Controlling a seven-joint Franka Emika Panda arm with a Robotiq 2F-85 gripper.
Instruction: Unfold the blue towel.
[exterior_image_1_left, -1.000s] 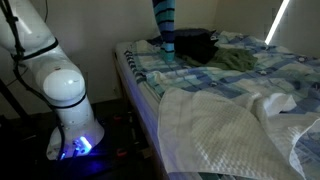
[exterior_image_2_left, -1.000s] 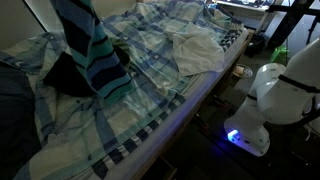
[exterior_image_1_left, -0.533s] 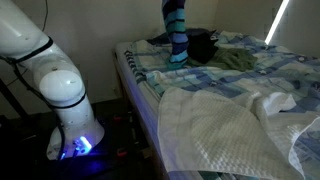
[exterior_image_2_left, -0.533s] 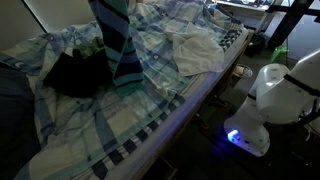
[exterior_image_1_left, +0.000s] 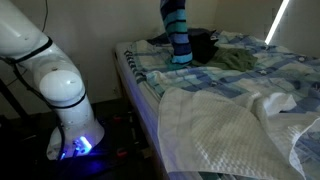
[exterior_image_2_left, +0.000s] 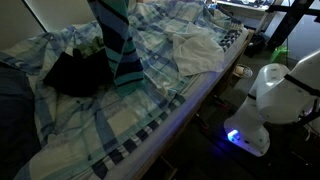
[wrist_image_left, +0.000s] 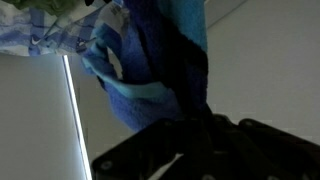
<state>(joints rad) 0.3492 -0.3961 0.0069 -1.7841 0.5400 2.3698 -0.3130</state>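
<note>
Now motion pauses: blue towel (exterior_image_1_left: 177, 35) hangs as long vertical strip in both exterior views (exterior_image_2_left: 118, 45), same spot as 0.5 s back, after sideways shift along bed since 1 s ago. Gripper (wrist_image_left: 195, 125), visible only in wrist view, is clamped tight on towel's upper end. Lower end sits at bedsheet (exterior_image_2_left: 150, 115), just beside black object (exterior_image_2_left: 70, 75); contact unclear. Judgement: lengthwise fold is still in, strip looks narrow, spreading flat not yet done.

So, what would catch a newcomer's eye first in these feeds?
The blue towel hangs as a striped column over the bed, its top out of frame in both exterior views. Then the white blanket heaped in the foreground, and the robot base glowing blue on the floor.
</note>
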